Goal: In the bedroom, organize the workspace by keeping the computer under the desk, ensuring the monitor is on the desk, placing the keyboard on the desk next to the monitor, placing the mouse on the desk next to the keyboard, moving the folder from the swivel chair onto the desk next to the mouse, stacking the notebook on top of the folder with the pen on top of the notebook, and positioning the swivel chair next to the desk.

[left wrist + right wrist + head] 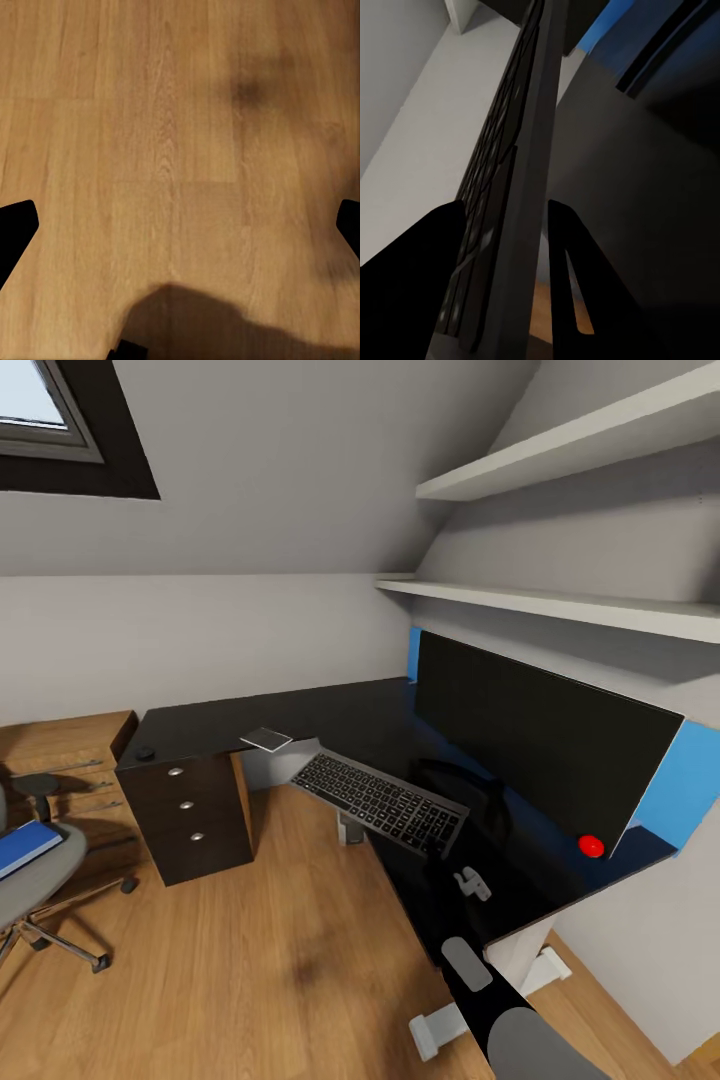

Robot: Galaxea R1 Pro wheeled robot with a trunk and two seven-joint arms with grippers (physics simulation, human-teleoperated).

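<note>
Nearest, the right arm reaches forward from the bottom of the head view, and its right gripper [529, 255] has both dark fingers closed on the end of the keyboard [380, 802], one finger on the key face and one on the underside. The board is held tilted and lifted, its far end hanging out past the desk [330, 710] edge over the wooden floor [250, 960], probably so it can be carried in and laid flat beside the monitor [540, 735]. It is a slim grey slab with dark keys (the wrist view shows it nearly edge-on).

The left gripper [180, 225] hangs idle over bare floor, jaws wide, only the finger tips showing at the frame edges.

Further left, the swivel chair [40, 870] stands well apart from the desk with the blue folder [25, 845] on its seat. On the far part of the desk lie a small grey notebook [266, 739] and a dark mouse [146, 753]. The monitor stands along the right wall.
</note>
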